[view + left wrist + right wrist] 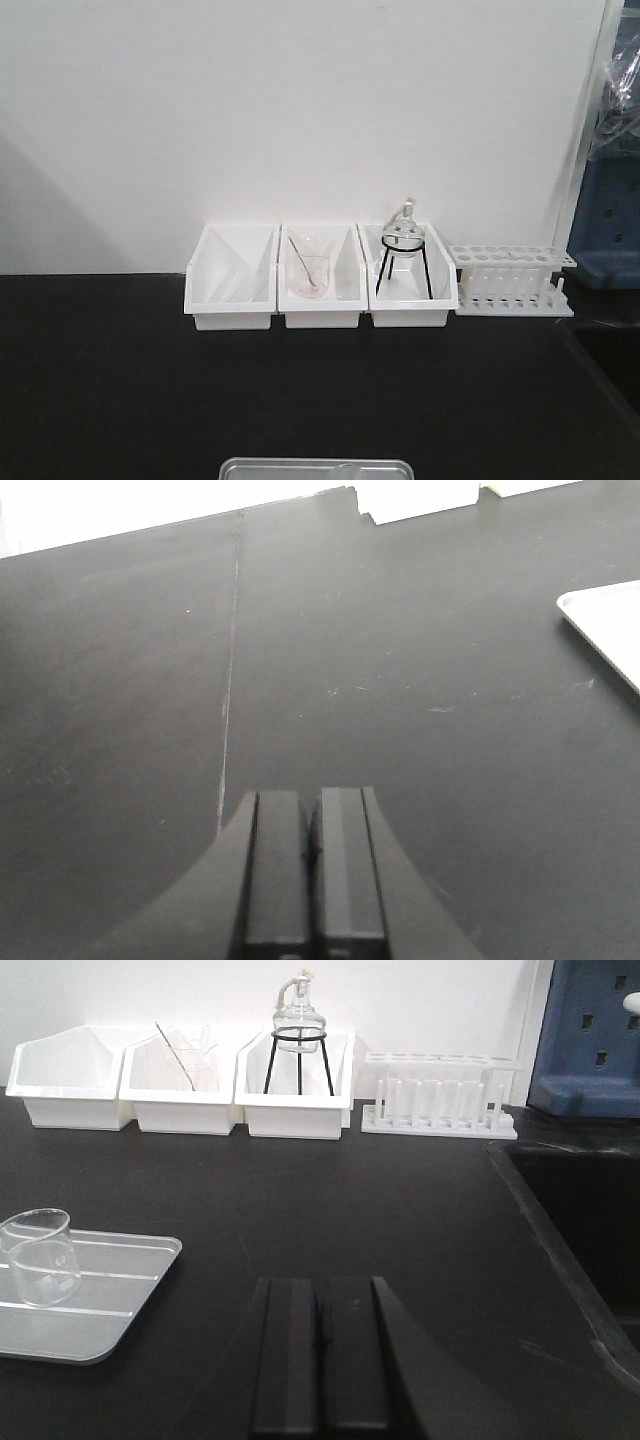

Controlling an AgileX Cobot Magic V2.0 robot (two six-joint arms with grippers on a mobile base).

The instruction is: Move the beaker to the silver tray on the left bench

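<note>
We are seeing even, diffuse overhead light. The white wall (300, 110) is carrying a soft grey shadow at lower left in the front view. The black bench (420, 740) is showing a dull sheen. The silver tray (610, 630) is blowing out white. All views are looking slightly soft.

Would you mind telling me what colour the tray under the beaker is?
Silver-grey: the tray holding the beaker shows best in the right wrist view.
</note>
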